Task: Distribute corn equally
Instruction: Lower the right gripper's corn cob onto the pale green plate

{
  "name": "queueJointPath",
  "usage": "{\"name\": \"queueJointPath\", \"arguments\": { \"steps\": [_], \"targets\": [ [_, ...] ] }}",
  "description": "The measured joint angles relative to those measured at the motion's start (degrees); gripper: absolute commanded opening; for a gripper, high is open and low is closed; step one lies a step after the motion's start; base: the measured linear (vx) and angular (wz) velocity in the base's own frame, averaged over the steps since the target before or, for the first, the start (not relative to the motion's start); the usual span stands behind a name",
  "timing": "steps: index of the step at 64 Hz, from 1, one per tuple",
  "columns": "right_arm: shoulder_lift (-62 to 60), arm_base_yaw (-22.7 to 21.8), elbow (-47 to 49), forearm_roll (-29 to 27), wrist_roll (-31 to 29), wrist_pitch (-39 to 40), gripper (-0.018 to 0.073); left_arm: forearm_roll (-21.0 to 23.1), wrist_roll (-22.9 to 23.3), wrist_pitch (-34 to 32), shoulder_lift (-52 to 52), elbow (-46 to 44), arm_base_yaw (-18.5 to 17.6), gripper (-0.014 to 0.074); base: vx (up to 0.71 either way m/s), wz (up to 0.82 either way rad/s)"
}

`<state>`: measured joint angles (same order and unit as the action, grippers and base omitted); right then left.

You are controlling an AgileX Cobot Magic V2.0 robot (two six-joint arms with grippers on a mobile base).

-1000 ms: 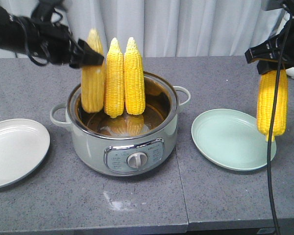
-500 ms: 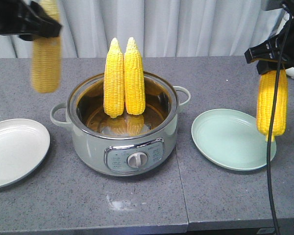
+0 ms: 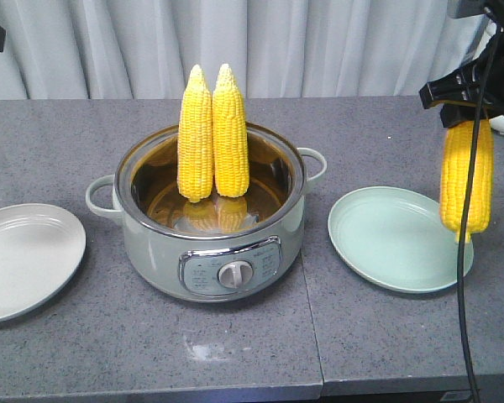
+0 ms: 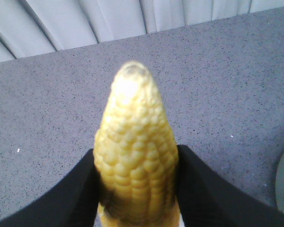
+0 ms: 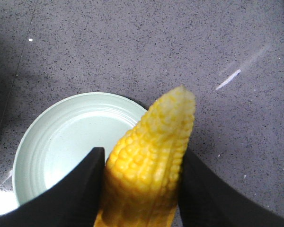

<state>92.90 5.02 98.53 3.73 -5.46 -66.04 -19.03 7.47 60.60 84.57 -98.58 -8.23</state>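
Left claw (image 4: 137,177) clamps the left cob (image 4: 132,123), tip up over the counter (image 4: 227,71); we take the white plate (image 3: 25,252) as its target. Two cobs (image 3: 196,134) stand upright in the pot (image 3: 151,243). Green plate (image 3: 378,243) lies left of the right cob (image 3: 466,176), pinched vertical by the right claw (image 5: 142,175).

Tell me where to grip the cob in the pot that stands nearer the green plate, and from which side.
Grip the cob on its upper half, above the pot rim, approaching from the green plate side. It stands upright, tip up, with the other cob touching its opposite flank, so the jaws should probably close front-to-back.
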Motion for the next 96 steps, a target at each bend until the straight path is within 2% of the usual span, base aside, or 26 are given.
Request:
{"name": "queueJointPath", "arguments": {
  "steps": [34, 49, 70, 96],
  "targets": [
    [0.32, 0.0, 0.0, -0.41, -0.25, 0.65, 0.0207, 0.14, 0.46, 0.04, 0.0, 0.0, 0.0, 0.0164, 0.0, 0.0],
    [6.73, 0.0, 0.0, -0.85, -0.9, 0.64, 0.0212, 0.14, 0.48, 0.04, 0.0, 0.0, 0.0, 0.0164, 0.0, 0.0],
    [17.81, 0.0, 7.24, -8.87, -5.56, -4.82, 0.0225, 0.14, 0.52, 0.04, 0.0, 0.0, 0.0, 0.0164, 0.0, 0.0],
    [21.52, 0.0, 9.32, -9.35, -5.76, -5.16, 0.024, 0.14, 0.52, 0.23, 0.0, 0.0, 0.0, 0.0164, 0.0, 0.0]
  ]
}}
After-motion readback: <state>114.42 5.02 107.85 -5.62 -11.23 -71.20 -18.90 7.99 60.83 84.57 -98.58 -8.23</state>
